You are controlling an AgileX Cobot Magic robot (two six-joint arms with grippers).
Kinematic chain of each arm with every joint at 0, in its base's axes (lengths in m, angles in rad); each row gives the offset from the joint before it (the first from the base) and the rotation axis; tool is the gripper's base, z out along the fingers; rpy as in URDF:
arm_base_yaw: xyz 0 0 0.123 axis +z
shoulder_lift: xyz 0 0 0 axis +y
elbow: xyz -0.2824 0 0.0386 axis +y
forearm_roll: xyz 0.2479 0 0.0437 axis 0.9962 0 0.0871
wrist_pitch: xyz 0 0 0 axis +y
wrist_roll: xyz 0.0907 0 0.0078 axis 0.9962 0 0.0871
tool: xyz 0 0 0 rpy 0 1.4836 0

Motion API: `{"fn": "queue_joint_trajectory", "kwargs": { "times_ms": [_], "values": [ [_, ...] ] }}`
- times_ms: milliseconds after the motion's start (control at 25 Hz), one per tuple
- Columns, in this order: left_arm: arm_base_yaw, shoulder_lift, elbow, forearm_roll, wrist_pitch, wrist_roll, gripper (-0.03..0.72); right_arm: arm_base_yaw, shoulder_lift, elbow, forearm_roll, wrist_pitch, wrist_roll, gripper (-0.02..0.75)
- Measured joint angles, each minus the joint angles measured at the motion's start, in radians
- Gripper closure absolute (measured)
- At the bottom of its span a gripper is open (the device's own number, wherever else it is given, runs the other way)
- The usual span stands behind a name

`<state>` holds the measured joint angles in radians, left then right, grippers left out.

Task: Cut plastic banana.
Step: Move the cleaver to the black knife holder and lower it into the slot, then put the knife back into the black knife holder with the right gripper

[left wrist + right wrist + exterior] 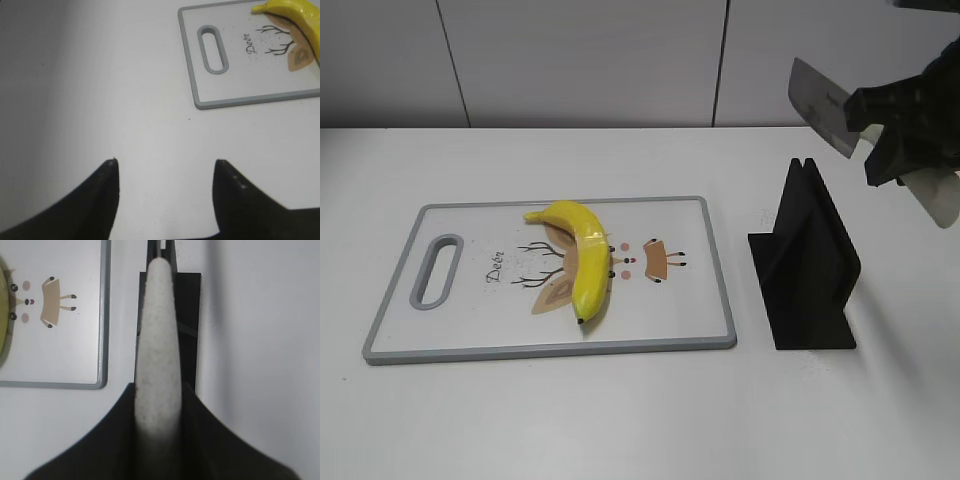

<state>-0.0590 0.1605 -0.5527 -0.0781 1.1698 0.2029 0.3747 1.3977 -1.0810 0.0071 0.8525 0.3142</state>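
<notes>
A yellow plastic banana (pixel 582 255) lies on a white cutting board (pixel 390 300) with a grey rim. My right gripper (pixel 890 140) is up at the far right, above the black knife stand (pixel 810 260). It is shut on a knife: the blade (pixel 820 105) points up-left and the pale handle (pixel 935 195) points down-right. In the right wrist view the handle (pixel 159 330) sits between the shut jaws (pixel 159 386), over the stand (pixel 191 315). My left gripper (pixel 166 162) is open and empty over bare table, left of the board (pixel 190 60) and banana (pixel 295 12).
The board has a handle slot (pixel 438 270) at its left end and a deer drawing under the banana. The stand sits just right of the board on the white table. A pale wall runs along the back.
</notes>
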Motion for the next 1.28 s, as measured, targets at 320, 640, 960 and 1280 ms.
{"fn": "queue_joint_trajectory", "kwargs": {
  "times_ms": [320,640,960,1280],
  "values": [
    [0.0,-0.152,0.026,0.0,0.022,-0.017,0.154,0.0,0.054,0.003,0.0,-0.002,-0.003,0.57],
    [0.0,-0.166,0.061,-0.02,-0.057,-0.02,0.155,0.0,0.072,0.004,0.0,-0.002,-0.006,0.569],
    [0.0,-0.166,0.064,-0.02,-0.073,-0.023,0.155,0.0,0.075,0.005,0.0,-0.001,-0.006,0.57],
    [0.0,-0.166,0.064,-0.02,-0.078,-0.024,0.155,0.0,0.075,0.097,0.037,-0.016,-0.008,0.57]
  ]
}}
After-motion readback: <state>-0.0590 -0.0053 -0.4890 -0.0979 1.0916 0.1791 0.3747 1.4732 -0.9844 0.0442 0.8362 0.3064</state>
